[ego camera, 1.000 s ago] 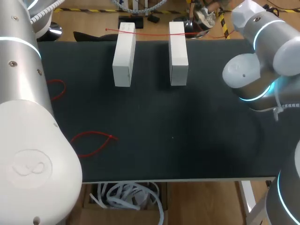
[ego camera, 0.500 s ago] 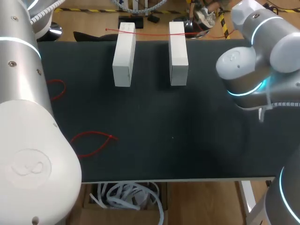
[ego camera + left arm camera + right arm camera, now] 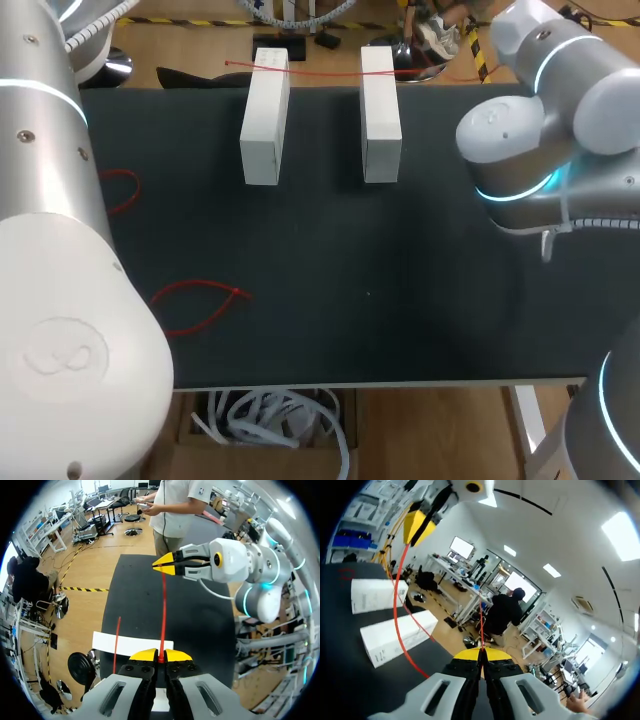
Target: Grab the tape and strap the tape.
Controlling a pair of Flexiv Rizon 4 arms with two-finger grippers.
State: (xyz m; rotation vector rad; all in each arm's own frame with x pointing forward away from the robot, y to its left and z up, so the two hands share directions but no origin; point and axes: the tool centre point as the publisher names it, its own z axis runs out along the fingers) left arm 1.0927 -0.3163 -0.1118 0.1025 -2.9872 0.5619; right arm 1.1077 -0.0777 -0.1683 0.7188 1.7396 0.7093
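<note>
A thin red tape [image 3: 163, 610] is stretched over the black table [image 3: 400, 260] between my two grippers. My left gripper [image 3: 160, 656] is shut on one end, above a white block [image 3: 132, 645]. My right gripper [image 3: 161, 566] pinches the other end, ahead of the left. In the right wrist view the right gripper [image 3: 481, 652] is shut on the tape [image 3: 396, 605], which arcs up to the left gripper [image 3: 417, 525] past two white blocks [image 3: 395, 635]. The head view shows neither gripper, only the arms.
Two white blocks [image 3: 265, 115] [image 3: 380, 113] stand side by side at the table's far edge, with another red tape [image 3: 310, 70] lying across their far ends. Two more red tapes [image 3: 200, 295] [image 3: 122, 190] lie at the left. My right arm [image 3: 520, 150] hangs over the right side.
My right arm has shifted left and slightly toward the far edge over the table. The blocks and loose tapes have not moved.
</note>
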